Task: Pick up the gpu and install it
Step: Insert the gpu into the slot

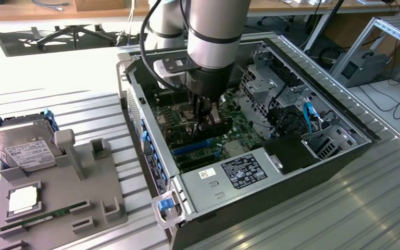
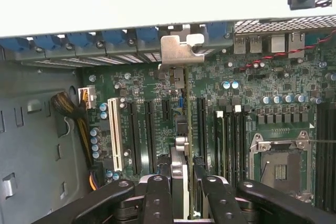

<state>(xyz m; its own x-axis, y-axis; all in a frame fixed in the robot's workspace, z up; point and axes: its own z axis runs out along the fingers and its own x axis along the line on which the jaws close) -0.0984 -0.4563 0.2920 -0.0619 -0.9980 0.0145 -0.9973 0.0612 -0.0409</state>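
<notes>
The gpu [image 1: 220, 125] is a dark card standing on edge inside the open computer case [image 1: 339, 112], low over the green motherboard [image 1: 238, 127]. My gripper [image 1: 204, 124] reaches straight down into the case and is shut on it. In the wrist view the gpu [image 2: 185, 129] shows edge-on between my two black fingers [image 2: 157, 198], running along a black expansion slot. Its silver bracket [image 2: 181, 51] sits at the rear wall of the case among the blue slot clips [image 2: 113, 38]. Whether the card's edge is down in the slot I cannot tell.
A white slot [image 2: 114, 135] and the bare processor socket [image 2: 281, 169] flank the card. The power supply [image 1: 249, 169] lies toward the case rear, and a blue cable [image 1: 310, 114] by the drive cages. At the exterior view's left, a grey fixture [image 1: 99, 200] holds a hard drive [image 1: 23, 148] and a green RAM stick [image 1: 44, 214].
</notes>
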